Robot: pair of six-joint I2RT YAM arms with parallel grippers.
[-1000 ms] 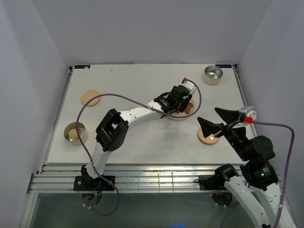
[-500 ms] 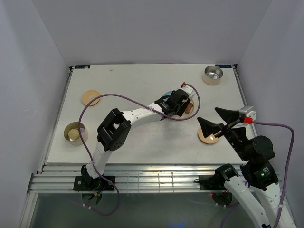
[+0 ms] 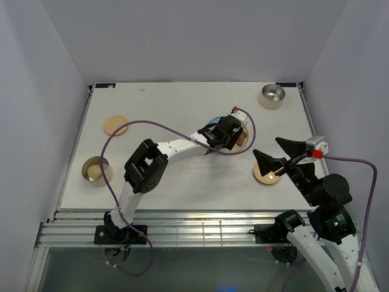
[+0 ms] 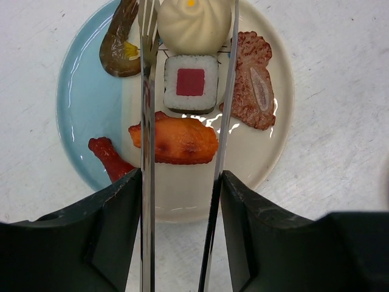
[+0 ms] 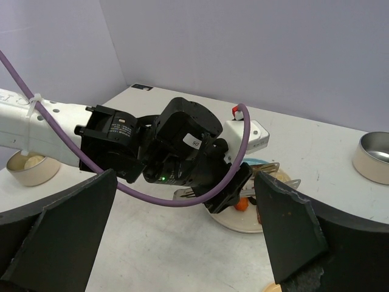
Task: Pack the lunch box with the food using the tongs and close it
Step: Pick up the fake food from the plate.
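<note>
L jaws clamped on tongs (image 4: 146, 103), 1 pr, both arms out over plate (image 4: 82, 91), which sits right of tabletop (image 3: 176, 103) centre. Food (image 4: 190, 82): 6 pcs on plate, inside rim. R jaws wide apart nr right edge, by 1 wood disc (image 3: 265, 175). Bare tabletop round plate, widest toward left edge.

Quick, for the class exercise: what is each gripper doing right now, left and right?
Left gripper: closed on the tongs, above the plate.
Right gripper: open, holding nothing.
</note>
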